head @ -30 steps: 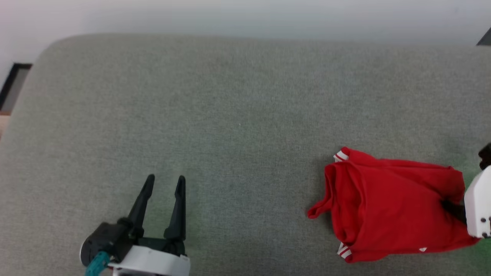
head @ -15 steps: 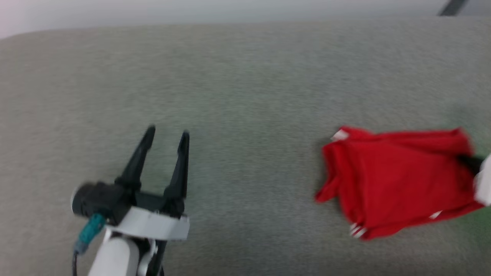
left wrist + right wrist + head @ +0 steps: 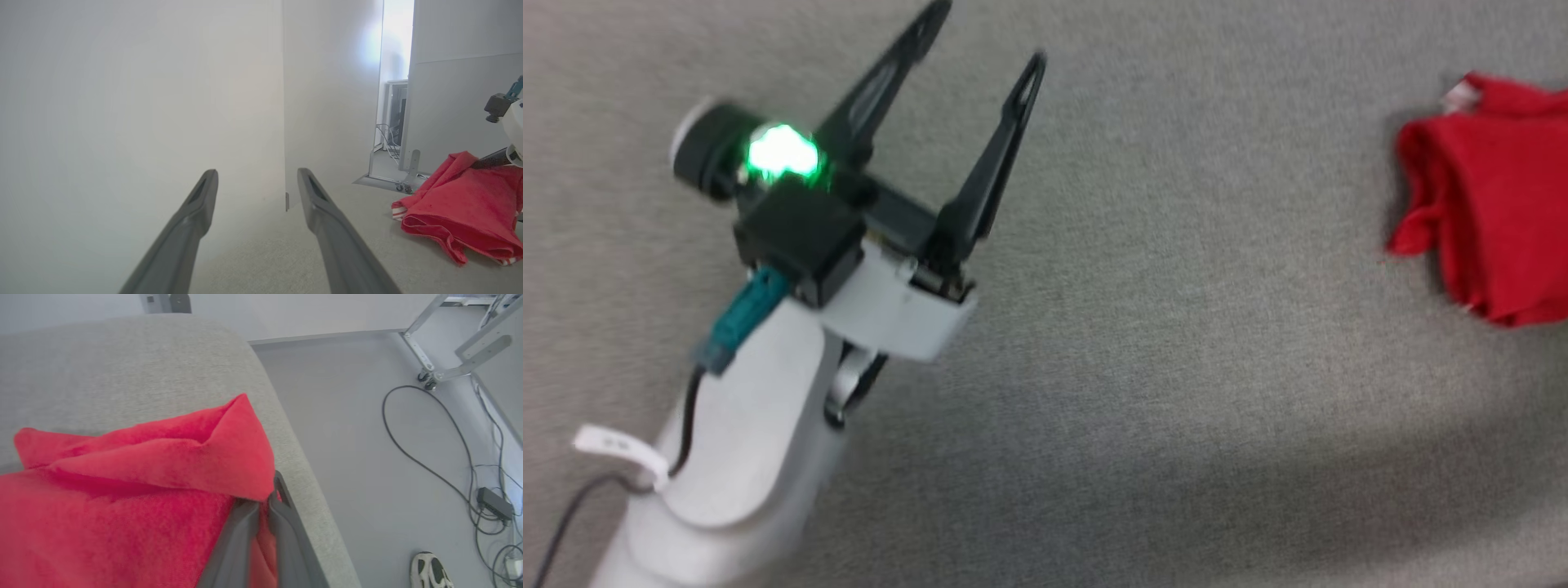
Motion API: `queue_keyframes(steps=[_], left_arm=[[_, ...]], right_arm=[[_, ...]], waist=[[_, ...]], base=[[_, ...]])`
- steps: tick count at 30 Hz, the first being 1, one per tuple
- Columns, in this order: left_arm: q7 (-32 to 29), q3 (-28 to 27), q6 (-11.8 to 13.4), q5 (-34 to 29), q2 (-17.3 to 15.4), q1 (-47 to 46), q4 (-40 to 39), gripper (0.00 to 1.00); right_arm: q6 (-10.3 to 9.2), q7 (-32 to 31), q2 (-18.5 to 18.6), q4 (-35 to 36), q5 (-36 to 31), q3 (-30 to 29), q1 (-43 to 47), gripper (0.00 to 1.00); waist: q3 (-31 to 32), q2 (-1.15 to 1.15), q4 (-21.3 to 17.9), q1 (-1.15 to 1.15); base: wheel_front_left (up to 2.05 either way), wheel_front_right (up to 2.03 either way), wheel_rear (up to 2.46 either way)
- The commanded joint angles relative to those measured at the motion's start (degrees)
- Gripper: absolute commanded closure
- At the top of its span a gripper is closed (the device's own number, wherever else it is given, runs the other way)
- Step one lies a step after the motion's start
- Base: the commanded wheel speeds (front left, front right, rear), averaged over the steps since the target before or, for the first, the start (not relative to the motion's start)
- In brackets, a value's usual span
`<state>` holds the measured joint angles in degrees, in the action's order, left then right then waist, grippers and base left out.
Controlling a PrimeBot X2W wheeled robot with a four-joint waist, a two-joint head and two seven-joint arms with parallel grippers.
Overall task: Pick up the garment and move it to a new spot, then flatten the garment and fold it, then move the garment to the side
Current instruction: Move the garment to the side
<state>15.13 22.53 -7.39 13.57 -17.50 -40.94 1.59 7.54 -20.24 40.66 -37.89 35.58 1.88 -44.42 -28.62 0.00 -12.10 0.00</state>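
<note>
Most of the job looks finished, as far as I can judge: the garment [image 3: 1494, 204] lies as a compact, layered red bundle rather than spread out flat, which suggests the pick-up, the flattening and the folding are done and only the last step, the move to the side, is in hand. In the head view it sits at about 2 o'clock on the grey padded surface [image 3: 1176, 367], cut off by the picture's edge. That view is blurred, so I cannot say how neat the fold is. The right wrist view places the garment [image 3: 122, 498] close to the surface's rounded rim, with the floor [image 3: 359, 416] and a cable [image 3: 386, 420] beyond it toward 3 o'clock. The right pincer [image 3: 263, 498] is pressed together on a fold of the red cloth at the bundle's near corner, the fabric draping over its fingertips. The left pincer [image 3: 988, 37] hovers at about 10 o'clock in the head view, well apart from the garment, its fingers spread wide, pointing toward 1 o'clock and holding nothing. The left wrist view shows the same spread fingers [image 3: 204, 196], with the garment [image 3: 461, 208] off at 3 o'clock. What is left, in my judgement, is to settle the bundle at its place near the rim without undoing the fold, then let go and draw the right arm clear.
</note>
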Motion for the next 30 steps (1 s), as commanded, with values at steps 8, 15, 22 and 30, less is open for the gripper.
queue_keyframes(steps=[8,15,22,30], left_arm=[[0.0,2.8,-0.1,1.0,-1.9,-7.6,0.9,0.00],[0.0,3.5,-0.1,1.0,-4.1,-8.8,1.8,0.00],[0.0,3.7,-0.1,1.0,-4.8,-8.4,2.3,0.00],[0.0,-0.2,0.2,1.1,-2.2,-2.7,3.4,0.00]], right_arm=[[-0.12,7.4,0.4,-9.4,-4.4,-1.0,-9.2,1.00],[-0.12,15.7,-1.7,-18.5,-11.3,1.6,-15.1,1.00],[-0.12,22.5,-4.0,-27.3,-14.6,0.7,-18.9,0.32],[-0.12,25.8,-6.4,-29.5,-17.0,5.5,-18.7,0.00]], waist=[[-7.2,0.00,-2.6,0.00],[-8.4,0.00,-3.2,0.00],[-7.8,0.00,-3.3,0.00],[-2.8,0.00,-2.7,0.00]], base=[[0.00,0.00,0.00],[0.00,0.00,0.00],[0.00,0.00,0.00],[0.00,0.00,0.00]])
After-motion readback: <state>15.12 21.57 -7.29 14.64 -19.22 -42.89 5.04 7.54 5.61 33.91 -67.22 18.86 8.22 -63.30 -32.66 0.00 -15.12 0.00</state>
